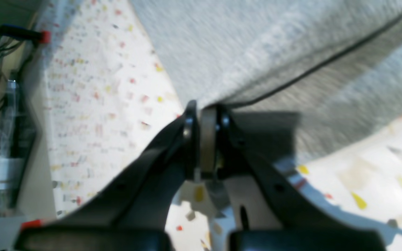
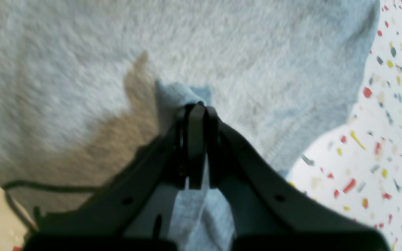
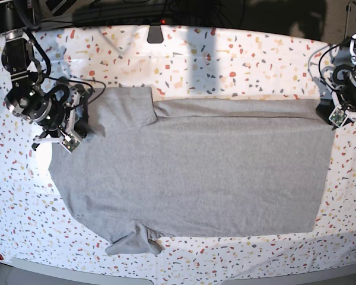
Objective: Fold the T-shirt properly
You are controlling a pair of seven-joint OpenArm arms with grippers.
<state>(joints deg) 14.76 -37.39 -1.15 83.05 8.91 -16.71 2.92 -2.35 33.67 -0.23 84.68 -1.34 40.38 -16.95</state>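
I see the T-shirt point(image 3: 196, 172) lying spread across the speckled tabletop point(image 3: 237, 65), plain grey side up, no print visible. My right gripper point(image 2: 196, 104) has its jaws clenched on a bunched fold of the grey fabric; cloth hangs down between them and the rest of the shirt spreads out ahead of and to both sides of the jaws. My left gripper point(image 1: 204, 108) is likewise clamped, jaws pinching the shirt's edge right at their tips, with the fabric fanning away beyond them and bare tabletop on either side. In the base view each gripper sits at an opposite end of the shirt's far edge.
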